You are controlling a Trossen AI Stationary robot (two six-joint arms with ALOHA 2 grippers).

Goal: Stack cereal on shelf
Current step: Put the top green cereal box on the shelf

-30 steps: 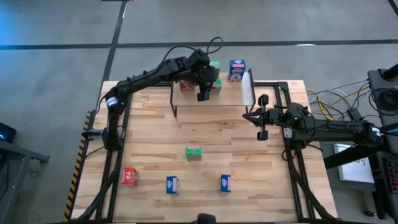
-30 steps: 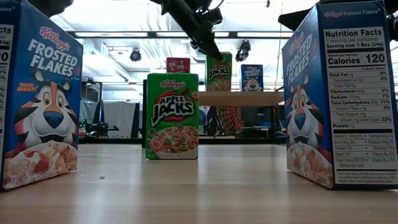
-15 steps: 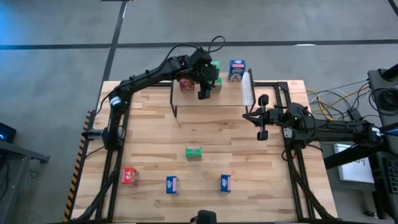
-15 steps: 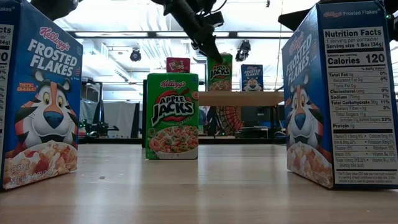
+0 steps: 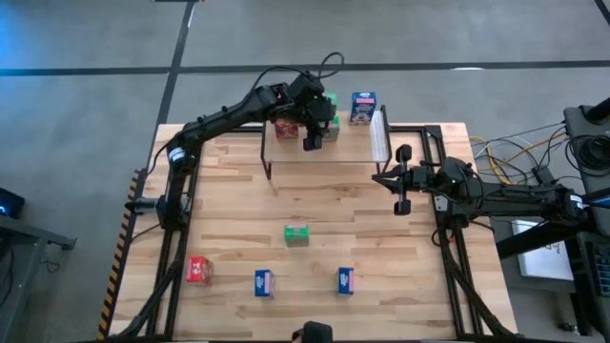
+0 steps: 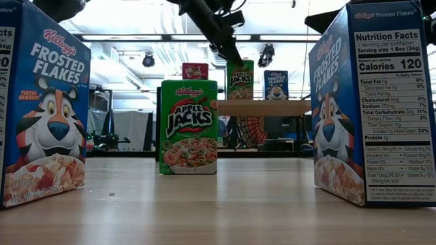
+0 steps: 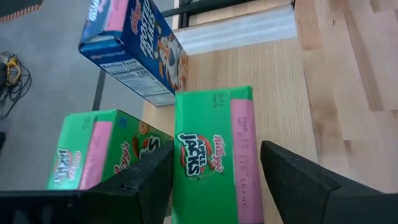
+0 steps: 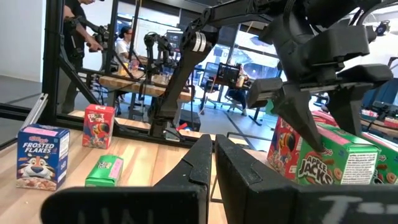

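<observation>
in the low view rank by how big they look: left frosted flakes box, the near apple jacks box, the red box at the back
1. Frosted Flakes box, largest
2. Apple Jacks box
3. red box, smallest

Nearness to the camera drives this; true sizes may match.

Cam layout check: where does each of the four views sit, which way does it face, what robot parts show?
High: overhead, straight down on the table; both arms, left tool over the shelf, right tool beside it.
Low: table height, level across; left arm enters from above.
Left wrist: looks down past its spread fingers at a green cereal box on the shelf.
Right wrist: past its shut fingers toward the left tool.
Shared: that green box shows in both wrist views.
</observation>
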